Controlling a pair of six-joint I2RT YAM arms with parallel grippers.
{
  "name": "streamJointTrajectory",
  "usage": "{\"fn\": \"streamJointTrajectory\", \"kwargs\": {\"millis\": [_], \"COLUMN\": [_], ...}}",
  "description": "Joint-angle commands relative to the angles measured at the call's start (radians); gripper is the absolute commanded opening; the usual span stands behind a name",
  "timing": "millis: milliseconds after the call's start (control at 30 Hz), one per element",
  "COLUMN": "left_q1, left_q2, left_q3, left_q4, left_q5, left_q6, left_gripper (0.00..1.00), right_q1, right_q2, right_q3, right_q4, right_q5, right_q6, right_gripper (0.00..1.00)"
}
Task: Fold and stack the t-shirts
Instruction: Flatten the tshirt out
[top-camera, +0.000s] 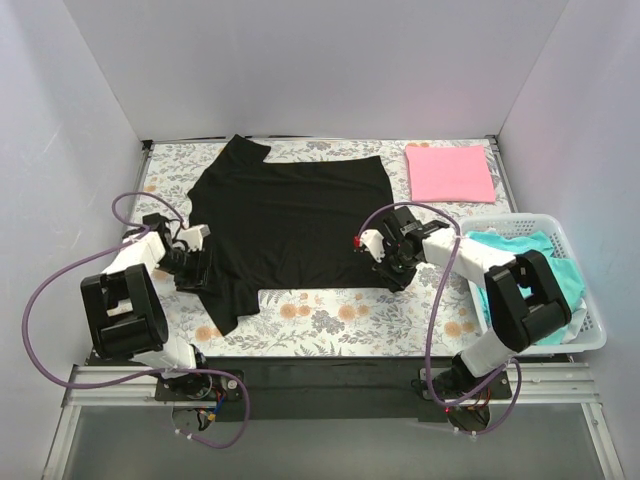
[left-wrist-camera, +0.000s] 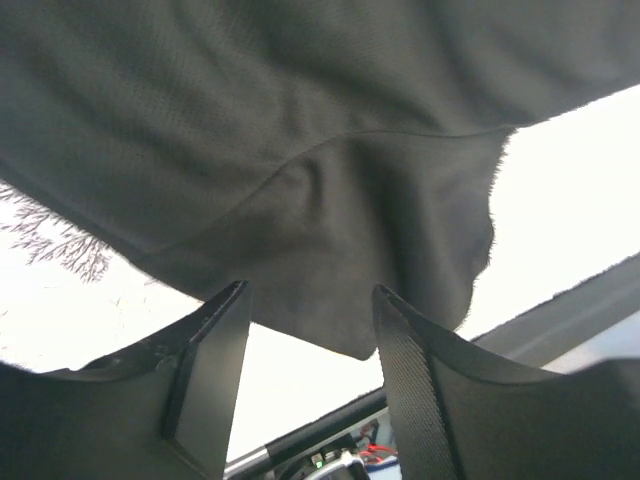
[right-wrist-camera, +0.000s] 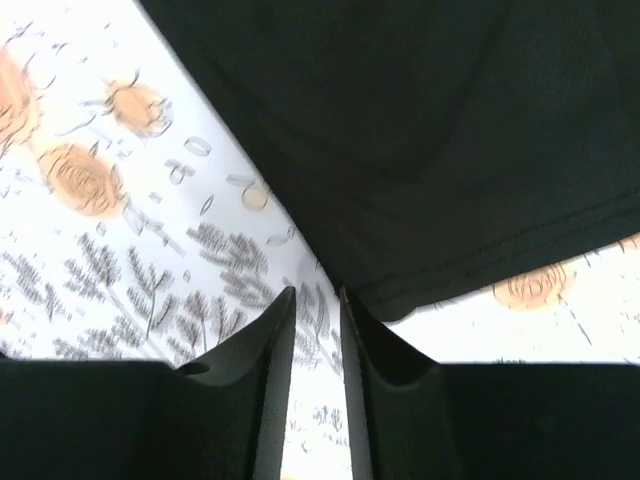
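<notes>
The black t-shirt lies spread flat on the floral table cloth, with its lower left sleeve trailing toward the front. My left gripper is open at the shirt's left edge. In the left wrist view the left gripper has wide-apart jaws and the black fabric hangs just past the tips. My right gripper is at the shirt's lower right corner. In the right wrist view the right gripper has a narrow gap with only table cloth in it, and the hem corner touches the right tip. The pink t-shirt lies folded at the back right. The teal t-shirt lies crumpled in the basket.
A white lattice basket stands at the right edge of the table. Grey walls close in the left, back and right sides. Purple cables loop beside both arm bases.
</notes>
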Motion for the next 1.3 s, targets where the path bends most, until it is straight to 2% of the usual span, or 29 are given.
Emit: {"fn": "streamJointTrajectory", "kwargs": {"millis": [0,100,200,267,367,400,433,533,867,1133,1267], "left_q1": [0.010,0.012,0.010,0.010,-0.001,-0.002,-0.002,-0.025,-0.056,-0.064,-0.087], "left_q2": [-0.098,-0.138,-0.161,-0.194,-0.236,-0.244,-0.253,-0.282,-0.230,-0.293,-0.328], "left_q3": [0.097,0.168,0.192,0.172,0.123,0.110,0.102,0.074,0.087,-0.058,-0.139], "left_q4": [-0.082,-0.150,-0.199,-0.203,-0.170,-0.179,-0.185,-0.165,-0.190,-0.153,-0.051], "left_q5": [0.083,0.147,0.172,0.161,0.120,0.123,0.125,0.097,0.092,0.008,-0.047], "left_q6": [0.077,0.185,0.312,0.439,0.534,0.646,0.694,0.791,0.846,0.970,0.961], "left_gripper": [0.51,0.58,0.60,0.60,0.60,0.60,0.60,0.61,0.60,0.55,0.54], "right_q1": [0.006,0.017,0.030,0.032,0.038,0.041,0.044,0.064,0.098,0.112,0.113], "right_q2": [-0.105,-0.147,-0.142,-0.130,-0.087,-0.067,-0.056,-0.024,0.025,0.031,0.037], "right_q3": [0.023,0.065,0.073,0.065,0.065,0.068,0.069,0.074,0.016,-0.023,-0.023], "right_q4": [-0.086,-0.119,-0.120,-0.117,-0.103,-0.097,-0.091,-0.067,0.012,0.038,0.038], "right_q5": [-0.016,-0.027,0.012,0.026,0.030,0.032,0.036,0.064,0.147,0.161,0.168], "right_q6": [-0.029,-0.053,-0.084,-0.114,-0.137,-0.142,-0.145,-0.156,-0.185,-0.168,-0.167], "right_gripper": [0.32,0.49,0.51,0.51,0.52,0.54,0.55,0.55,0.50,0.34,0.27]}}
